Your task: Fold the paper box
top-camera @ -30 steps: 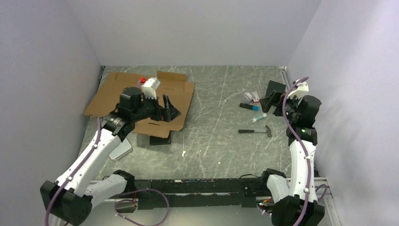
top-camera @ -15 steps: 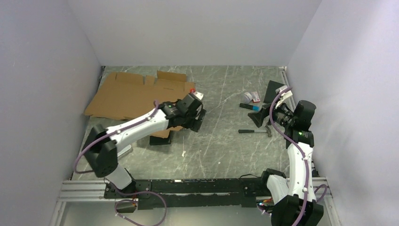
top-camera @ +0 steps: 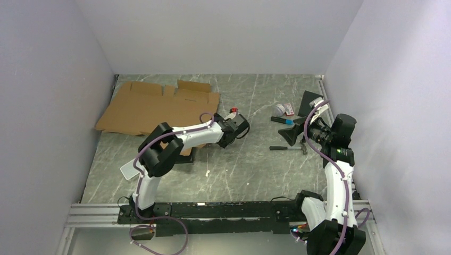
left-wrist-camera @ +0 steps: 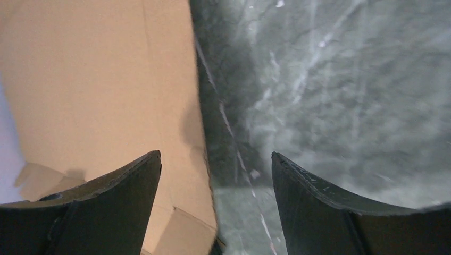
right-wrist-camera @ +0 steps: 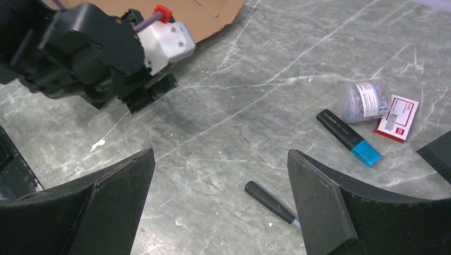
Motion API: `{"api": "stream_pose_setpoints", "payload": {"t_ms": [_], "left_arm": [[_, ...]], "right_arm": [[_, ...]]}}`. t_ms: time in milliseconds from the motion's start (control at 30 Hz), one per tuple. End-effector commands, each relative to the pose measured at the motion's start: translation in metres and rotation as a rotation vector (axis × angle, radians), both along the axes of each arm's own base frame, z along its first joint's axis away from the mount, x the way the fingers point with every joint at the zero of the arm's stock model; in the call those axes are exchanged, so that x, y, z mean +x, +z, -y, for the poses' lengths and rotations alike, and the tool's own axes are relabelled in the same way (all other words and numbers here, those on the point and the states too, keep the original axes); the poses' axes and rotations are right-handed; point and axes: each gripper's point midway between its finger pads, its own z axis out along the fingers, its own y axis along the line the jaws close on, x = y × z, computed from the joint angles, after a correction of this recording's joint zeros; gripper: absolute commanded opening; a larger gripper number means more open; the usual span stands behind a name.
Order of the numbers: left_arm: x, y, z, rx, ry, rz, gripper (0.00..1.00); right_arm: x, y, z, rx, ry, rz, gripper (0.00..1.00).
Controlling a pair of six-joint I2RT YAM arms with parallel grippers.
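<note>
Grey marbled table (top-camera: 250, 170) with white veins, boxed in by plain pale walls: back wall (top-camera: 223, 37), L wall (top-camera: 48, 106), R wall (top-camera: 399, 106). Metal rail (top-camera: 213, 210) runs along the near edge w/ both arm bases on it

Box (top-camera: 154, 109) = flat unfolded brown cardboard sheet, lying on the table in the far-L corner, flaps spread, far edge near the back wall. Near edge overlaps a black block (top-camera: 180, 158)

L arm reaches across toward table centre. L gripper (left-wrist-camera: 215, 156) is just off the box's R edge, fingers apart, nothing between them. In the wrist view the cardboard edge runs under the gap, cardboard to one side, bare table to the other. Contact w/ the box: can't tell

R gripper (right-wrist-camera: 220, 154) is over the R half of the table, aimed at the L gripper, fingers wide apart, empty

Clutter on the R side, all on the table: hammer (top-camera: 287, 148), blue-capped marker (right-wrist-camera: 348, 137), clear tub of clips (right-wrist-camera: 364, 101), small red-white pack (right-wrist-camera: 396, 118) touching the tub. All well apart from the box
</note>
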Motion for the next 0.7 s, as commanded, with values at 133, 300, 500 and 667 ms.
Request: {"api": "stream_pose_setpoints", "payload": {"t_ms": [133, 300, 500, 667], "left_arm": [[0.044, 0.011, -0.006, 0.171, -0.005, 0.231, 0.72], [0.057, 0.002, -0.013, 0.206, -0.005, 0.243, 0.58], [0.063, 0.004, -0.017, 0.202, 0.0, 0.268, 0.31], [0.065, 0.025, -0.015, 0.211, -0.024, 0.29, 0.0]], "right_arm": [[-0.002, 0.007, -0.006, -0.006, 0.049, 0.047, 1.0], [-0.003, 0.007, -0.007, -0.005, 0.055, 0.048, 1.0], [-0.004, 0.008, -0.009, 0.0, 0.063, 0.046, 1.0], [-0.004, 0.008, -0.008, -0.003, 0.059, 0.045, 1.0]]}}
